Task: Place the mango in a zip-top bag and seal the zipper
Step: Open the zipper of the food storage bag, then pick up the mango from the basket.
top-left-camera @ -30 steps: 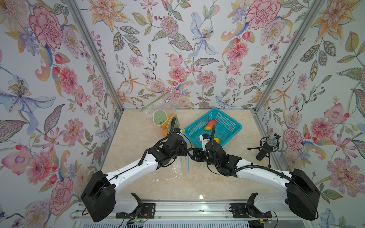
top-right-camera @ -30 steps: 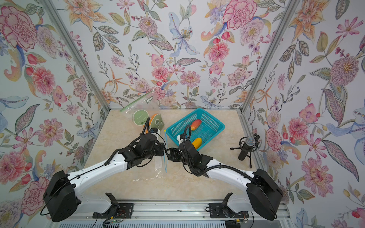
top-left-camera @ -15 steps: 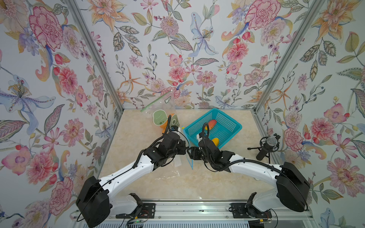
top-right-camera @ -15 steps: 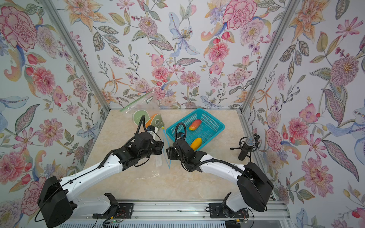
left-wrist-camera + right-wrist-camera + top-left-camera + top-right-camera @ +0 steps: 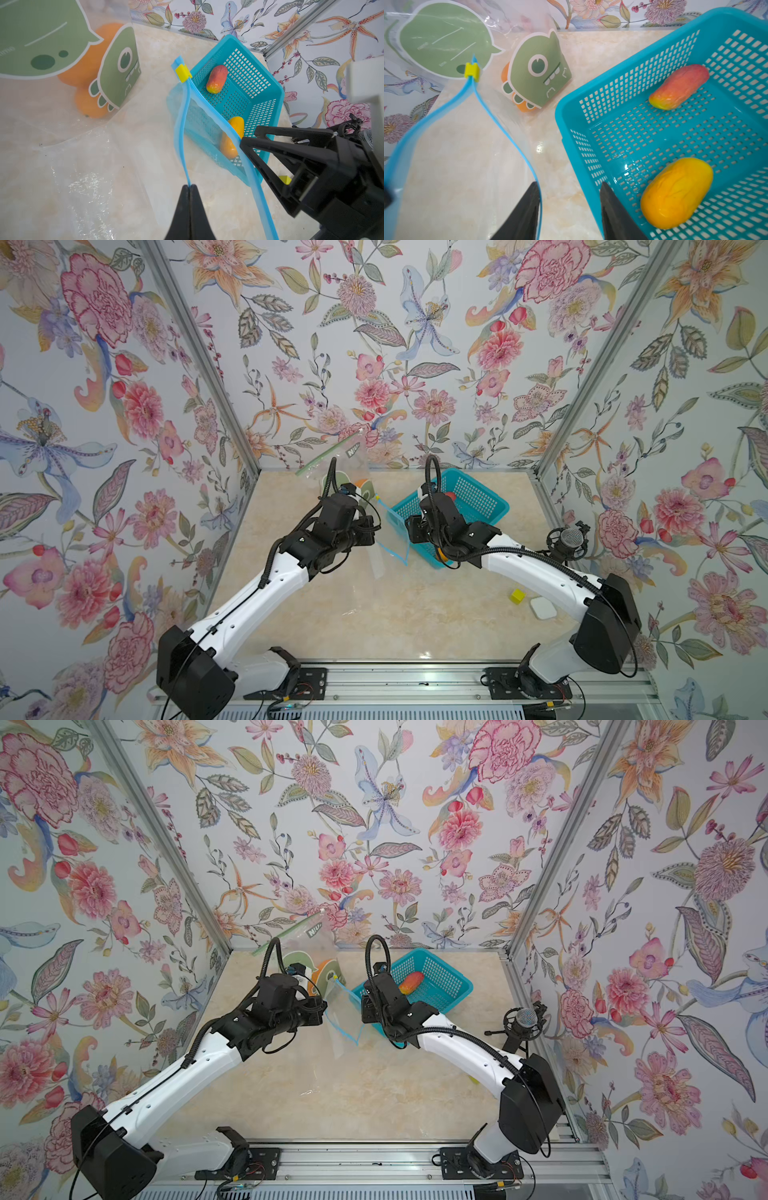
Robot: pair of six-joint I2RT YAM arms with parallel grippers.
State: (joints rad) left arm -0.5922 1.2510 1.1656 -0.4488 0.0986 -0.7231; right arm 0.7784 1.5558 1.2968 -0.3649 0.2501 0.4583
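left tool [image 5: 189, 187]: clamped tight on one blue zip rim of the bag [image 5: 456, 155], jaws pressed together with only the strip between them

right tool [image 5: 570, 185]: jaws apart, middling gap. Bag's other zip rim runs along the inside of one finger, not pinched. Second finger just beside the basket [image 5: 623, 68] wall, can't tell if touching

bag: clear with a blue zip, hanging between the two arms in both top views. Mouth pulled open into a long loop. Can't tell whether the bottom touches the counter [image 5: 415, 614]

slider [image 5: 472, 71]: little yellow clip, parked at the far end of the zip where both rims meet

yellow mango [image 5: 677, 193]: lying flat in the basket, at the end nearest the right tool, apart from its fingers

red mango [image 5: 679, 89]: in the basket too, toward the back end, well apart from the yellow one

basket: teal mesh, on the counter just beside the bag's open mouth, on the right arm's side

dino bag [image 5: 537, 72]: clear with green dino print, oranges [image 5: 87, 68] inside, at the back of the counter, top leaning on the wall

mic [image 5: 571, 537]: on a small stand at the counter's right edge

cube [image 5: 517, 596] and pad [image 5: 543, 608]: yellow cube and white pad, near each other on the counter by the right arm
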